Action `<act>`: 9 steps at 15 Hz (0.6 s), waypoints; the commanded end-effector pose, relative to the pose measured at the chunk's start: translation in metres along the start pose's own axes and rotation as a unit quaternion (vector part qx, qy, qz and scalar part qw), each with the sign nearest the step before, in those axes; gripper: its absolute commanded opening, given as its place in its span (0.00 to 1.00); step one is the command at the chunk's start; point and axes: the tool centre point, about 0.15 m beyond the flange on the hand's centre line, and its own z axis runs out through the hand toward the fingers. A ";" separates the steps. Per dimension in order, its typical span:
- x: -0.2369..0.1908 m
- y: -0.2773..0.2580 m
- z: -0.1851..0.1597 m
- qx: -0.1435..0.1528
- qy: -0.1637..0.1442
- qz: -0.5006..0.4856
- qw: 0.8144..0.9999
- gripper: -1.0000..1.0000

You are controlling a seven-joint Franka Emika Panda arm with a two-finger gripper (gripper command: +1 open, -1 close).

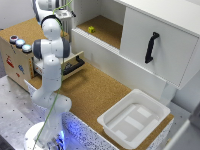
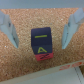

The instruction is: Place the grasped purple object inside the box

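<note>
In the wrist view a dark purple-blue cube (image 2: 42,42) with yellow markings and a pink lower face sits on the cork surface. My gripper (image 2: 39,43) is open. Its two pale fingers (image 2: 9,27) stand on either side of the cube with a gap at each side, not touching it. In the exterior view the gripper (image 1: 64,16) is at the far back, above the wooden drawer unit, and the cube is hidden there. The box (image 1: 134,119), a shallow white bin with raised floor panels, stands at the front of the exterior view's right, far from the gripper.
A wooden drawer unit (image 1: 17,57) with coloured round buttons and an open drawer stands at the exterior view's left. A white cabinet (image 1: 160,42) with a black handle is at the back right. A small yellow block (image 1: 91,29) lies in its cork-floored recess.
</note>
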 end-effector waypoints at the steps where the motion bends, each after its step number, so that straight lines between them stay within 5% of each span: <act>1: 0.004 0.015 0.010 0.050 0.010 0.022 0.998 0.00; 9: -0.037 0.019 -0.027 0.005 0.072 0.075 0.995 0.00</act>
